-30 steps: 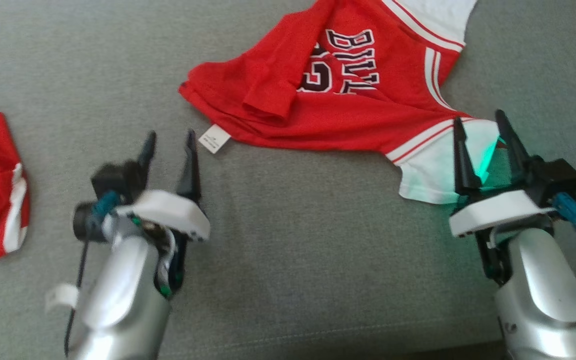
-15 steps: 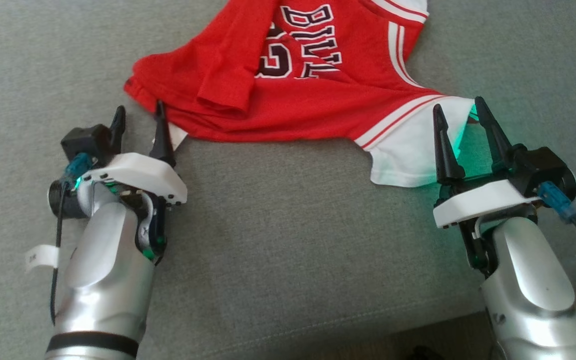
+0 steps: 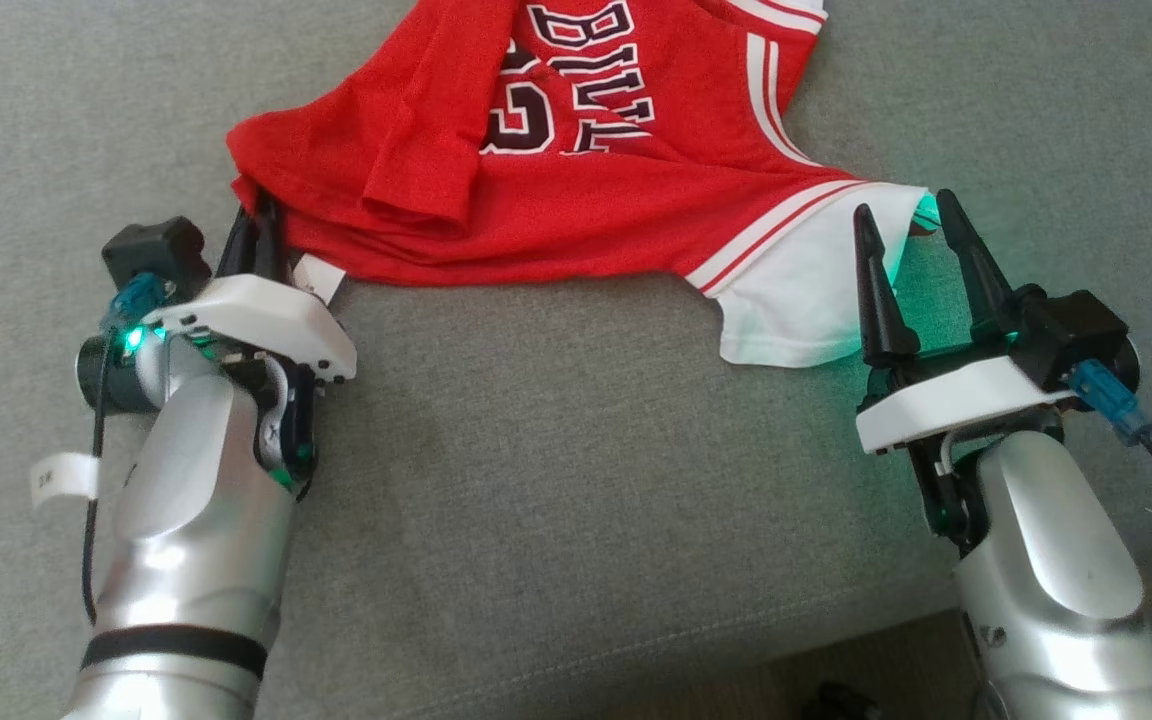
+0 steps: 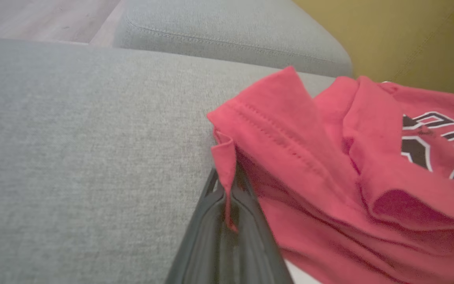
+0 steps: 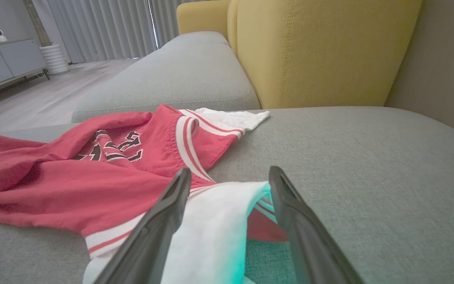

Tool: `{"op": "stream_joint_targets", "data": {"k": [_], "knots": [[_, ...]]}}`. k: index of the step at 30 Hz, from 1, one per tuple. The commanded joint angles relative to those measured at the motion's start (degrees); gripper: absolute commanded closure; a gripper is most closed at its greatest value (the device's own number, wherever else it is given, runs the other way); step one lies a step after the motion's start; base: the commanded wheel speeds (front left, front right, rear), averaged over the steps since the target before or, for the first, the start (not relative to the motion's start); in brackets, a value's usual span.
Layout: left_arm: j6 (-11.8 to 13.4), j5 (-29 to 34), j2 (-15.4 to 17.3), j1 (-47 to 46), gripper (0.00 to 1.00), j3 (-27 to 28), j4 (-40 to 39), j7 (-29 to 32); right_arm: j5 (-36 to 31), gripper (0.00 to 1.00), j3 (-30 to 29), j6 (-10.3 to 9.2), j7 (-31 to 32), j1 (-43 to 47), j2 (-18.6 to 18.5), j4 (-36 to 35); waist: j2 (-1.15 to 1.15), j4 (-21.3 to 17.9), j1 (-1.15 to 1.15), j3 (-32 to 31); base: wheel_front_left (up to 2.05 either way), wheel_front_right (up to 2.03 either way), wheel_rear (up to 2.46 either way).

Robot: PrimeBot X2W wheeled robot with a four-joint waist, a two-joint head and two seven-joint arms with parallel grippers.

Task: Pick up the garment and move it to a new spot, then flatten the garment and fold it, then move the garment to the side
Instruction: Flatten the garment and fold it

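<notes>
Left gripper [image 3: 258, 222]: its two dark fingers are being held pressed together on the hem corner [image 4: 227, 157] of the red short-sleeved jersey with white sleeves and black-and-white lettering [image 3: 576, 215], low over the grey woven sofa seat cushion [image 3: 556, 480].

Right gripper [image 3: 903, 212]: its fingers are being held apart, straddling the white sleeve [image 3: 796, 310] where it is resting on the cushion; nothing is being gripped there.

Jersey: is being supported by the cushion, crumpled, with one red flap doubled over part of the lettering and the far sleeve lying toward the cushion's back edge, near the yellow upholstered backrest [image 5: 313, 51].

White care label [image 3: 319, 278]: is being shown on the cushion, just beside the left gripper.

Progress, as judged: the flattening is under way, with one corner secured and the second hold not yet made. The rest of the flattening, the folding and the moving aside are all being left to do.
</notes>
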Motion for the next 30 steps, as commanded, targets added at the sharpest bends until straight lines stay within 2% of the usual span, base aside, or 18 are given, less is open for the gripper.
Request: {"op": "stream_joint_targets", "data": {"k": [1, 9, 12, 16, 20, 25, 26, 27, 28, 30], "knots": [[-0.08, 0.71, 1.04, 0.47, 1.00, 2.10, -2.93, -0.27, 0.29, 0.00, 0.69, 0.40, -0.62, -0.79, 0.49, -1.71, 0.00, 0.76, 0.00, -0.93, 0.00, 0.00, 0.00], [-0.01, 0.64, 0.71, 9.16, 1.00, 3.18, -12.46, -0.27, -0.02, 0.00, -0.86, 0.40, -0.62, 2.05, 0.49, -0.45, 0.00, 5.86, 0.00, -6.47, 0.00, 0.00, 0.00], [0.17, -1.49, 0.68, 13.45, 1.00, 0.87, -15.36, -0.27, -0.42, 0.00, -1.65, 0.40, -0.62, 3.27, 0.50, 0.18, 0.00, 8.66, 0.00, -8.59, 0.00, 0.00, 0.00], [2.01, -4.70, 0.67, 18.27, 1.00, -1.67, -18.76, -0.27, -0.55, 0.00, -1.64, 0.40, -0.62, 4.34, 0.50, 0.84, 0.00, 11.09, 0.00, -10.20, 0.00, 0.00, 0.00], [3.76, -5.96, 0.66, 20.86, 1.00, -3.40, -20.91, -0.27, -0.38, 0.00, -1.13, 0.40, -0.62, 4.41, 0.50, 1.18, 0.00, 11.77, 0.00, -10.31, 0.00, 0.00, 0.00], [5.49, -5.88, 0.66, 19.73, 1.00, -1.96, -20.43, -0.27, 0.35, 0.00, 0.56, 0.40, -0.62, 3.92, 0.50, 1.31, 0.00, 10.37, 0.00, -9.73, 0.00, 0.00, 0.00], [5.71, -5.84, 0.66, 19.30, 0.85, -1.46, -19.88, -0.27, 0.60, 0.00, 0.85, 0.40, -0.62, 3.84, 0.50, 1.33, 0.00, 9.93, 0.00, -9.71, 0.00, 0.00, 0.00], [5.83, -5.72, 0.66, 18.80, 0.53, -0.88, -19.50, -0.27, 0.94, 0.00, 1.09, 0.40, -0.62, 3.82, 0.50, 1.28, 0.00, 9.50, 0.00, -9.74, 0.00, 0.00, 0.00], [5.93, -5.54, 0.66, 18.30, 0.00, -0.19, -19.34, -0.27, 1.20, 0.00, 1.32, 0.40, -0.62, 3.82, 0.50, 1.19, 0.00, 9.12, 0.00, -9.77, 0.00, 0.00, 0.00], [5.99, -4.79, 0.66, 17.49, 0.00, 1.08, -19.48, -0.27, 1.67, 0.00, 1.55, 0.40, -0.62, 3.99, 0.50, 1.00, 0.00, 8.59, 0.00, -9.89, 0.00, 0.00, 0.00]]}}
